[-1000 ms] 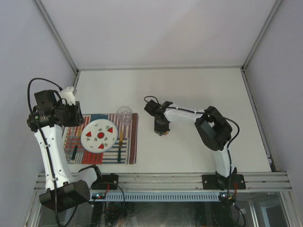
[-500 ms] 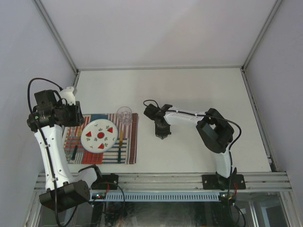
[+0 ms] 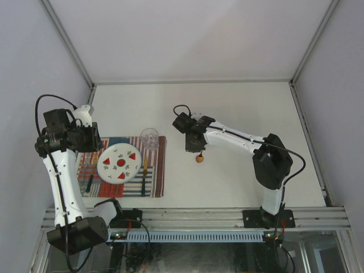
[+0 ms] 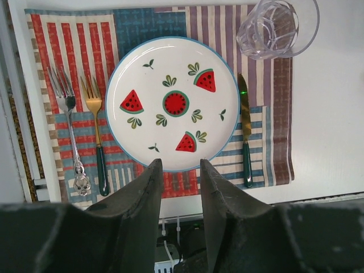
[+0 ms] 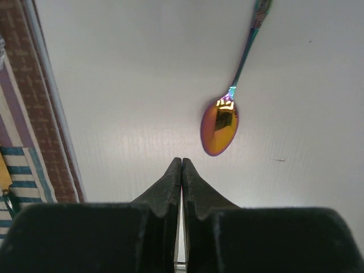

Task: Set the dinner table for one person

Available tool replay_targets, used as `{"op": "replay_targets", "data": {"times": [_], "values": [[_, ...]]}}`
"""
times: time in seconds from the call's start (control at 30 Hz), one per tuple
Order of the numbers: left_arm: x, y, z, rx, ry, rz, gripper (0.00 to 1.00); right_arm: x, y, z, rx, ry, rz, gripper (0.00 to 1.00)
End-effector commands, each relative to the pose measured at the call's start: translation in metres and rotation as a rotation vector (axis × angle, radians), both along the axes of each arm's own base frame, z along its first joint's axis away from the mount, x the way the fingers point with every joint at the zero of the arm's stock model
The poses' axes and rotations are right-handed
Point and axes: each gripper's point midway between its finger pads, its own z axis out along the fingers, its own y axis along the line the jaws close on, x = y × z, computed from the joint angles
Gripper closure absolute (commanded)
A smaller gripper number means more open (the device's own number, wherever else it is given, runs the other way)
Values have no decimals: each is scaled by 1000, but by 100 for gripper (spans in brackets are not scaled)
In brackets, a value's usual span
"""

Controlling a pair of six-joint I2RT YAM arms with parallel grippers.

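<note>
On the dinner table [image 3: 244, 108] lies a striped placemat [image 4: 51, 51] with a watermelon-print plate [image 4: 170, 68], a clear glass [image 4: 273, 25] at its far right corner, a green-handled knife [image 4: 245, 131] to the right of the plate, and a silver fork [image 4: 68, 125] and a gold fork [image 4: 95, 131] to its left. My left gripper [image 4: 180, 165] hovers open above the mat's far left corner with nothing between its fingers. An iridescent gold spoon [image 5: 219, 126] lies on the bare table to the right of the mat. My right gripper [image 5: 181, 162] is shut and empty just short of the spoon's bowl.
In the top view the placemat [image 3: 160, 170] sits at the near left, with the spoon's bowl [image 3: 199, 158] showing just near of the right gripper [image 3: 193, 147]. Aluminium rails [image 3: 193, 215] edge the near side, and white walls close the other sides.
The right arm's elbow has swung to the right and its gripper has shifted slightly away, so the spoon's bowl now shows clear of it. The left arm has stayed put.
</note>
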Motion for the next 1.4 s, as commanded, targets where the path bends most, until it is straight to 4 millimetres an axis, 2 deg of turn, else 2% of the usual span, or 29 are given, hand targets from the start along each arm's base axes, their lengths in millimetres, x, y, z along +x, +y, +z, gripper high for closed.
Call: {"op": "replay_targets", "data": {"times": [0.0,0.13,0.3,0.43,0.53,0.67,0.9,1.2,1.37], "values": [[9,4,2,4,-28,9,63,13,-26,18,-53,-45,-36,100],[9,4,5,21,-53,1,62,16,-42,19,-103,-47,-57,100],[9,7,-2,23,-31,8,63,14,-65,12,-154,-7,-99,100],[12,5,-4,1,-36,16,63,11,-81,-1,-205,45,-122,100],[14,4,-3,-6,-37,18,63,8,-84,-11,-234,75,-118,100],[13,6,-7,2,-27,19,63,6,-81,-26,-253,106,-109,100],[14,10,-12,20,-10,17,63,6,-64,-44,-225,147,-89,100],[19,12,-12,15,-6,18,63,15,-40,-53,-198,161,-42,100],[19,14,-12,25,-5,22,63,28,-15,-58,-138,158,-22,100]]}}
